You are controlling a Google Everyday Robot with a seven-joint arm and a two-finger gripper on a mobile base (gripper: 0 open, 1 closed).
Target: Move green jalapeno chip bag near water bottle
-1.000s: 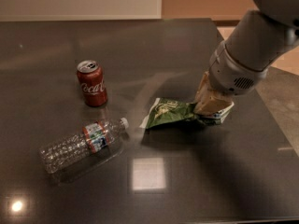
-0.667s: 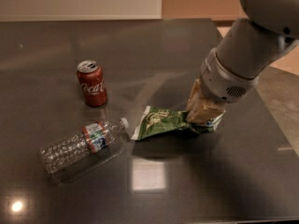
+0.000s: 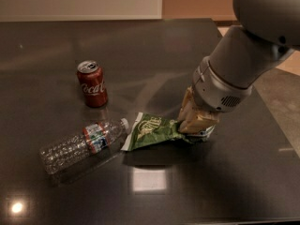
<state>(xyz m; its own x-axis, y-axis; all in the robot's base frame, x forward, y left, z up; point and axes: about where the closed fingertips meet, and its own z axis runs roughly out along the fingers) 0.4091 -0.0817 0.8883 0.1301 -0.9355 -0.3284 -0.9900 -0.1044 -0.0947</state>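
The green jalapeno chip bag [image 3: 152, 131] is a crumpled green foil bag with white edges, low over the dark table [image 3: 140, 46]. Its left end almost touches the white cap of the water bottle [image 3: 82, 144], a clear ribbed bottle with a red-blue label lying on its side at lower left. My gripper [image 3: 196, 124] is opening at the bag's right end, with the grey arm [image 3: 239, 64] reaching in from the upper right.
A red Coca-Cola can [image 3: 92, 84] stands upright behind the bottle at left. The table's right edge [image 3: 274, 121] runs close past the arm, with floor beyond. A wall rises behind the table's far edge.
My gripper has carried the chip bag to the left and a little toward the front; the bag's left end now sits next to the bottle's cap. Bottle and can have not moved.
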